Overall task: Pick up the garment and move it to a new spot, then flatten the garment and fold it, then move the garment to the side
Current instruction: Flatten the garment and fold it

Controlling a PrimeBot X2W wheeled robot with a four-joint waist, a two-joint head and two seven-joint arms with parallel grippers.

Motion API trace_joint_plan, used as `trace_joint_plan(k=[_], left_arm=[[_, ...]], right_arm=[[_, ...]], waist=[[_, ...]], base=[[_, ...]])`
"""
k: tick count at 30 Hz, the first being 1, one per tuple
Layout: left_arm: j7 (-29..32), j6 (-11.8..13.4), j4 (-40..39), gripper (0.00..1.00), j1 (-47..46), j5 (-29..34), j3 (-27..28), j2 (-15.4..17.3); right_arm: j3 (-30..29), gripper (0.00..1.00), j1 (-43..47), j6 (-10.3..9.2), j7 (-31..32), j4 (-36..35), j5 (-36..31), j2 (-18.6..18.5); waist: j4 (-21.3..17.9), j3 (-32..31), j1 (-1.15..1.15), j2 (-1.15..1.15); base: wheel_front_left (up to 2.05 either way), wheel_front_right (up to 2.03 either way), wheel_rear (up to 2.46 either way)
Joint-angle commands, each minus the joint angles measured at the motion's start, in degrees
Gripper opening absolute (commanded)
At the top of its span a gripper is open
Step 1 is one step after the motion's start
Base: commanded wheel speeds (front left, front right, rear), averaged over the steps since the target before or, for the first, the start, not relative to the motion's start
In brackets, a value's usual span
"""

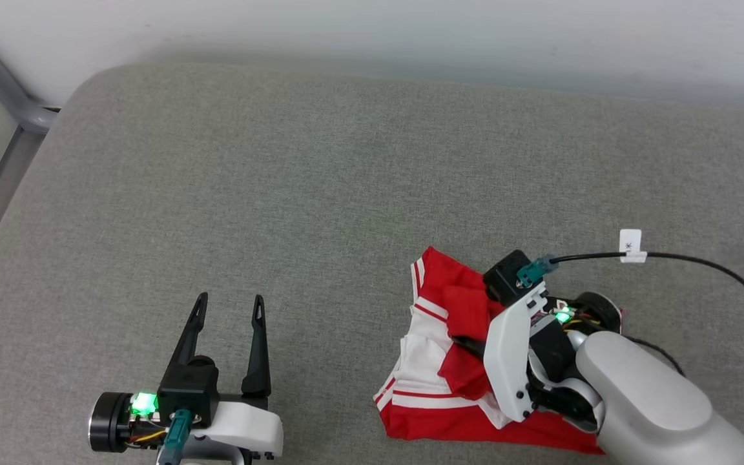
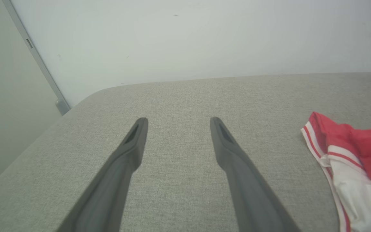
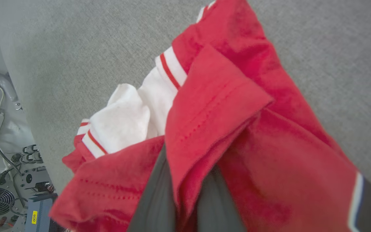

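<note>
Gripping a red, hemmed fold of the shirt, the right tool has its two dark fingers pressed together with the cloth pinched between them. The shirt lies bunched at the near right of the grey cushion, with red body and white sleeves heaped under that tool. The left tool sits at the near left, fingers spread apart and empty, over bare cushion and well apart from the shirt.

Handling, as judged: the shirt is light, soft and limp, and not fragile. It will sag and trail from any single hold. A thin single layer may slip from narrow fingers; the stitched hem and striped sleeve seams are thicker and should hold better. For flattening, take two points along one edge, one per tool.

Markings: a dark patch with pale edging on the shirt, seen from the right wrist, may be lettering but cannot be read. A yellow sticker on a grey box beside the cushion carries digits that look like "008", read sideways. Farther off, a white tag on the black cable bears a mark too small to read.
</note>
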Motion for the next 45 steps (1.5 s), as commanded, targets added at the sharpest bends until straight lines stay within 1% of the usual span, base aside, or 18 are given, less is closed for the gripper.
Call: trace_joint_plan(k=[1,2,3,4,5,8,10,14,16,17,21,25,30,32,34,36,41,45], left_arm=[[-0.12,0.23,0.04,1.00,-0.59,-0.30,0.03,-0.25],[-0.12,0.32,0.07,1.00,-0.44,-0.31,0.11,-0.26],[-0.12,0.34,0.10,1.00,-0.25,-0.35,0.22,-0.25],[-0.12,0.42,0.08,1.00,0.01,-0.35,0.38,-0.26],[-0.12,0.48,0.11,1.00,0.28,-0.26,0.48,-0.27],[-0.12,0.28,0.29,1.00,0.72,-0.12,0.70,-0.16],[-0.12,0.17,0.27,1.00,0.95,0.01,0.77,-0.02],[-0.12,-0.03,0.37,1.00,1.45,-0.07,1.08,0.20],[-0.12,-0.22,0.43,1.00,2.00,-0.27,1.31,0.31],[-0.12,-0.22,0.43,1.00,2.00,-0.27,1.31,0.31],[-0.12,-0.46,0.31,1.00,2.97,-0.35,1.60,0.57],[-0.12,-0.80,0.20,1.00,3.80,-0.53,1.87,0.70],[-0.12,-1.07,0.32,1.00,4.48,-0.57,2.11,0.95],[-0.12,-1.15,0.29,1.00,4.66,-0.58,2.21,1.01],[-0.12,-1.29,0.29,1.00,4.86,-0.54,2.28,1.06],[-0.12,-1.34,0.19,1.00,5.22,-0.55,2.34,1.04],[-0.12,-1.47,-0.17,1.00,6.17,-0.57,2.39,1.13],[-0.12,-1.75,-0.50,1.00,6.97,-0.72,2.42,1.20]], right_arm=[[0.87,0.00,0.16,-0.06,-0.62,2.24,0.49,0.79],[1.28,0.00,0.20,-0.06,-1.24,3.10,0.49,0.78],[1.66,0.11,0.16,-0.07,-1.89,3.68,0.47,0.72],[1.88,0.35,0.05,-0.08,-2.94,3.89,0.58,0.79],[2.17,1.00,-0.19,-0.08,-4.19,3.79,0.47,0.69],[2.66,1.00,-1.42,-0.08,-8.95,2.14,-1.29,-0.71],[1.86,1.00,-1.18,-0.06,-12.44,0.37,-1.81,-1.07],[-2.11,1.00,0.29,-0.05,-18.38,-3.25,-3.41,-3.37],[-4.24,1.00,1.72,-0.05,-20.32,-4.78,-4.48,-4.48],[-4.24,1.00,1.72,-0.05,-20.32,-4.78,-4.48,-4.48],[-10.70,1.00,4.31,-0.05,-24.06,-7.45,-8.42,-6.05],[-18.42,1.00,8.89,-0.05,-28.02,-9.40,-13.21,-5.95],[-29.71,1.00,15.55,-0.05,-33.28,-12.13,-20.79,-3.40],[-34.83,1.00,18.25,-0.05,-35.43,-13.36,-24.42,-1.36],[-39.85,1.00,21.39,-0.04,-36.82,-14.74,-27.19,1.46],[-43.78,1.00,24.16,-0.05,-37.72,-16.60,-29.86,3.91],[-49.28,1.00,30.51,-0.05,-38.75,-21.25,-33.37,9.48],[-50.92,1.00,34.95,-0.05,-39.08,-24.48,-34.63,11.88]], waist=[[0.03,-0.01,-0.01,0.00],[-0.03,-0.03,-0.01,0.00],[-0.15,-0.09,-0.01,0.00],[-0.38,-0.19,-0.01,0.00],[-0.63,-0.37,-0.01,0.00],[-1.47,-1.24,-0.01,0.00],[-2.06,-2.10,-0.01,0.00],[-3.44,-3.77,-0.01,0.00],[-4.16,-4.61,-0.01,0.00],[-4.16,-4.61,-0.01,0.00],[-5.42,-6.12,-0.01,0.00],[-6.37,-7.24,-0.01,0.00],[-7.14,-8.17,-0.01,0.00],[-7.47,-8.52,-0.01,0.00],[-7.66,-8.96,-0.01,0.00],[-7.88,-9.33,-0.01,0.00],[-8.32,-10.28,-0.01,0.00],[-8.33,-10.78,-0.01,0.00]], base=[[0.00,0.00,0.00],[0.00,0.00,0.00],[0.00,0.00,0.00],[0.00,0.00,0.00],[0.00,0.00,0.00],[0.00,0.00,0.00],[0.00,0.00,0.00],[0.00,0.00,0.00],[0.00,0.00,0.00],[0.00,0.00,0.00],[0.00,0.00,0.00],[0.00,0.00,0.00],[0.00,0.00,0.00],[0.00,0.00,0.00],[0.00,0.00,0.00],[0.00,0.00,0.00],[0.00,0.00,0.00],[0.00,0.00,0.00]])
